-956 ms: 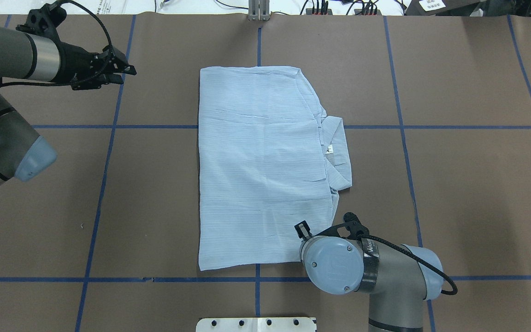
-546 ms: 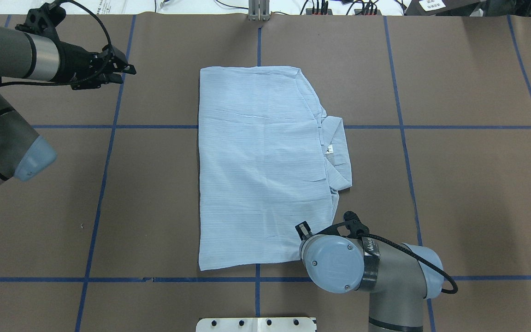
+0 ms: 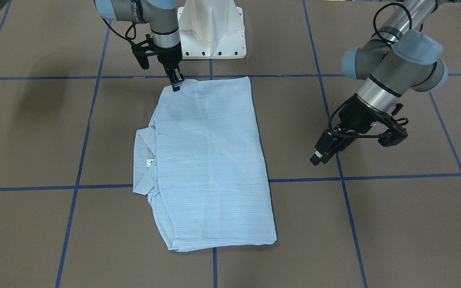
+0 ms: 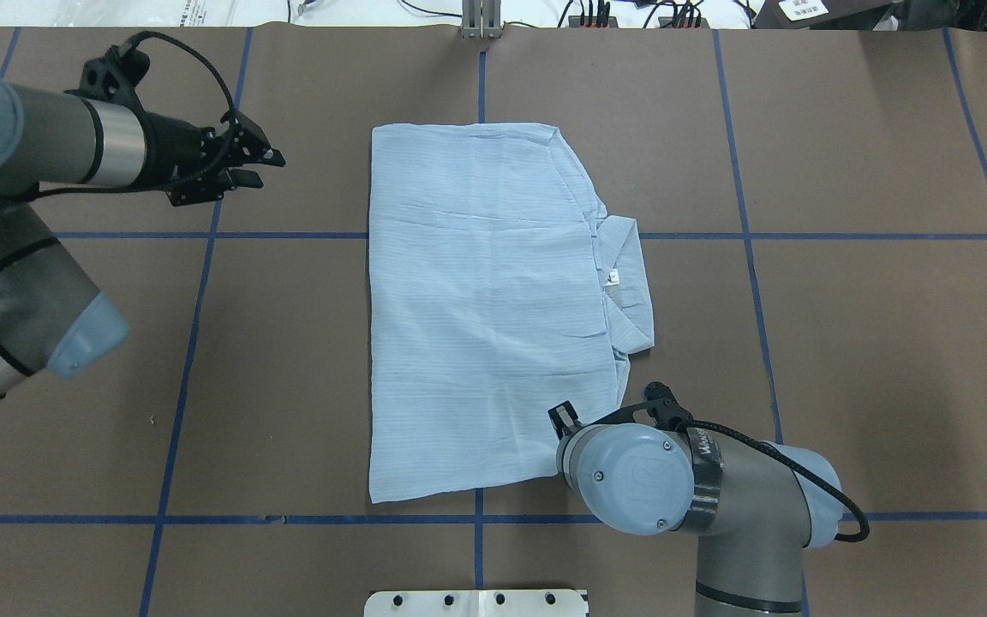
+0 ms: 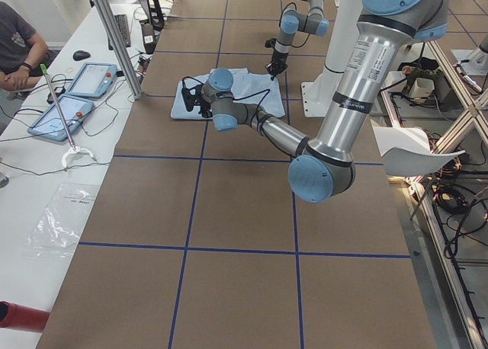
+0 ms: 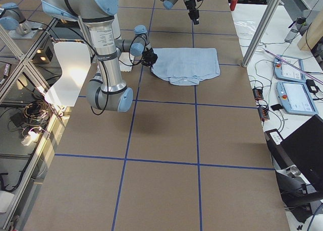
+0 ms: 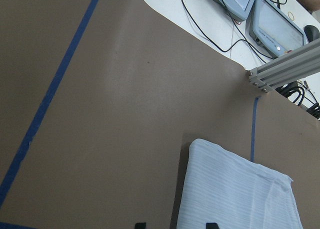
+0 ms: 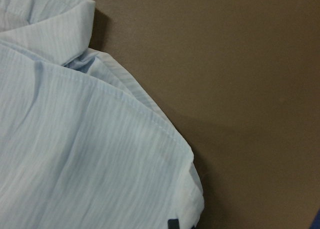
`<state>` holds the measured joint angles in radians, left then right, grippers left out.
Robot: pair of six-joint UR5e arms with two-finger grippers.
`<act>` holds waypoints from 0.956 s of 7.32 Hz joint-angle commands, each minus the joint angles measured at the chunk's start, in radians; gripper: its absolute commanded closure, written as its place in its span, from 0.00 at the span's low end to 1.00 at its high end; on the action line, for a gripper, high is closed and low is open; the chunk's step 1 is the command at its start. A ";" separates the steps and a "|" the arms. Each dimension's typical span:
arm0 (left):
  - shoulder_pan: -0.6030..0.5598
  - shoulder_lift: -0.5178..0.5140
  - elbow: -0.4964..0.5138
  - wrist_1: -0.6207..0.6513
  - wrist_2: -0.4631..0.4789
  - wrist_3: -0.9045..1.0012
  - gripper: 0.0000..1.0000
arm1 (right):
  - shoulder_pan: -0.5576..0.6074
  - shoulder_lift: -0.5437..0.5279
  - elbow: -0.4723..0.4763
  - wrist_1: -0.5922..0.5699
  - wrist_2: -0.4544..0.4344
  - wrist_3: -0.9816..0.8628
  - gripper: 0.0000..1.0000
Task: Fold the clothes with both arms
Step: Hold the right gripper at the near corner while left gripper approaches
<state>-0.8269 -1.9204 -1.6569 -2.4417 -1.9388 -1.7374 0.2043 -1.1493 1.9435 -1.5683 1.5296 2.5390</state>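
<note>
The light-blue striped shirt (image 4: 485, 308) lies folded flat in a rectangle at the table's middle, collar and white neck tag toward the right arm's side; it also shows in the front view (image 3: 210, 160). My right gripper (image 3: 176, 85) points down on the shirt's near corner by the base. In the right wrist view its tip (image 8: 173, 224) rests on that corner (image 8: 165, 179), and it looks shut on the cloth. In the overhead view its own wrist hides it. My left gripper (image 4: 271, 169) is open and empty, hovering left of the shirt.
The brown table cover carries a grid of blue tape lines (image 4: 202, 236). The white pedestal base (image 3: 210, 32) stands just behind the shirt's near edge. An aluminium post (image 4: 481, 21) and cables sit at the far edge. A side table with tablets (image 5: 84, 82) and a seated person lie beyond it.
My left gripper has moved right toward the shirt and a little nearer to the robot. My right arm's wrist has shifted slightly. The shirt lies as before.
</note>
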 commanded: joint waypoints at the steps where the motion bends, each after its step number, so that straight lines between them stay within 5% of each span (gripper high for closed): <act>1: 0.205 0.145 -0.195 0.001 0.160 -0.225 0.50 | -0.011 -0.006 0.006 -0.001 0.003 0.003 1.00; 4: 0.597 0.212 -0.294 0.120 0.559 -0.511 0.50 | -0.011 -0.010 0.021 -0.006 0.004 0.003 1.00; 7: 0.736 0.137 -0.279 0.289 0.624 -0.579 0.50 | -0.011 -0.010 0.021 -0.006 0.006 0.003 1.00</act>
<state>-0.1344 -1.7387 -1.9438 -2.2261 -1.3352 -2.3008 0.1932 -1.1592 1.9648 -1.5738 1.5344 2.5418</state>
